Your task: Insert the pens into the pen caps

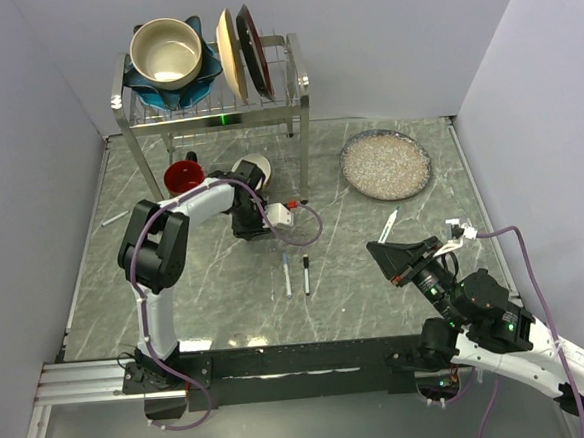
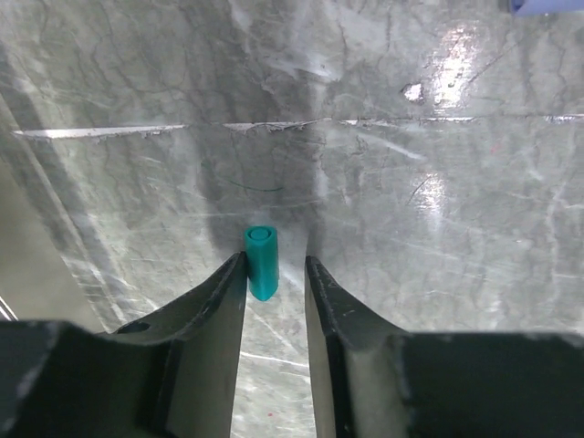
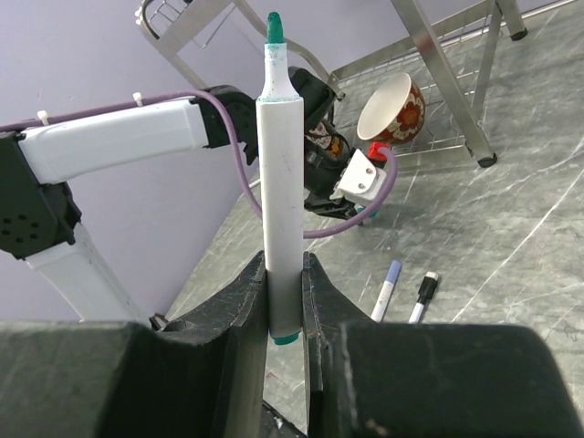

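Observation:
My right gripper is shut on the teal pen, gripping its white barrel near the teal end with the bare teal tip pointing up. In the top view the right gripper is at the right front and the teal pen sticks out of it. My left gripper is open, low over the table, with the teal cap between its fingers, touching the left finger and apart from the right one. In the top view the left gripper is near the rack's legs. A blue pen and a black pen lie side by side mid-table.
A metal dish rack with bowls and plates stands at the back. Under it are a red cup and a patterned bowl. A round plate of pale grains lies at the back right. Purple walls close in left and right.

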